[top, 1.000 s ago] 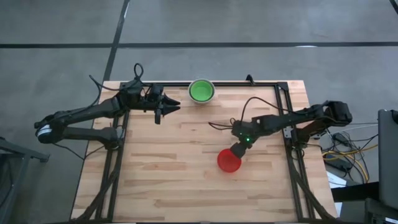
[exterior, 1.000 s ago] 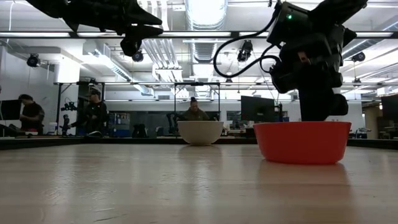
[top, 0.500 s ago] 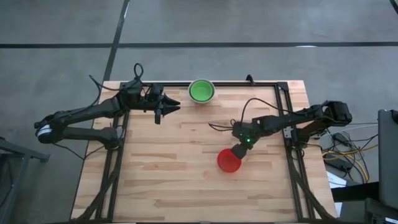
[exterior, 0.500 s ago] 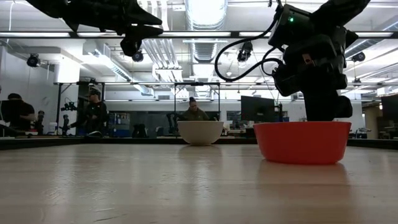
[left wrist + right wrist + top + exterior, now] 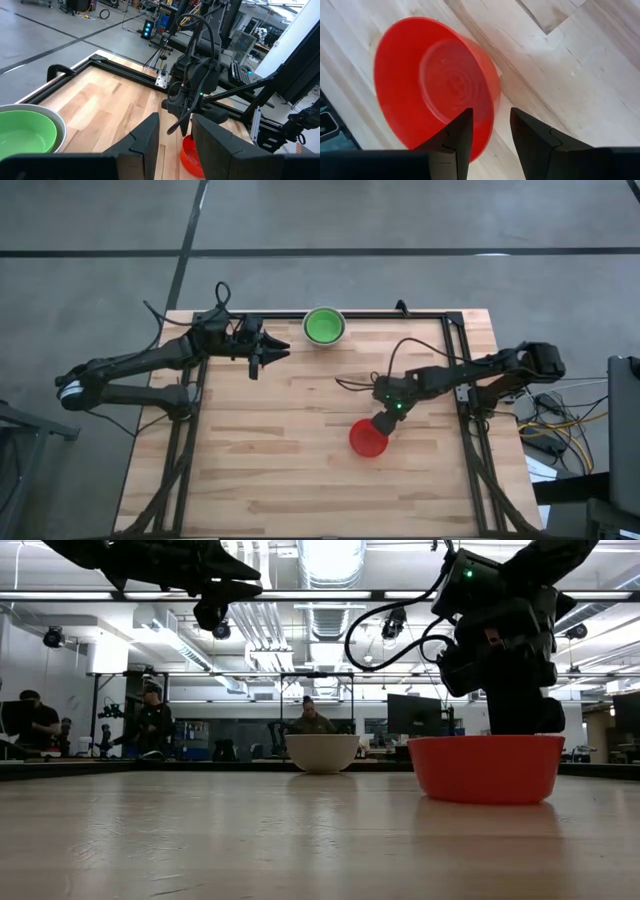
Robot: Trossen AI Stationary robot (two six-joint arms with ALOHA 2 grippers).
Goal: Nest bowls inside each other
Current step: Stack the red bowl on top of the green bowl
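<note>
A red bowl (image 5: 368, 439) stands upright on the wooden table right of centre, also seen in the low view as the red bowl (image 5: 486, 768). My right gripper (image 5: 491, 112) slants down over the bowl's far-right rim and is open, one finger over the bowl's inside and one outside the wall. At the far edge a green bowl (image 5: 323, 326) sits inside a pale bowl (image 5: 322, 752). My left gripper (image 5: 272, 356) hangs open high above the table, left of that stack, with nothing between its fingers.
Black frame rails (image 5: 455, 350) run along the table's far and side edges, and a cable (image 5: 400, 350) loops over the right arm. Bare wood lies between the two bowl spots and along the near half. People sit in the room beyond the far edge (image 5: 150, 720).
</note>
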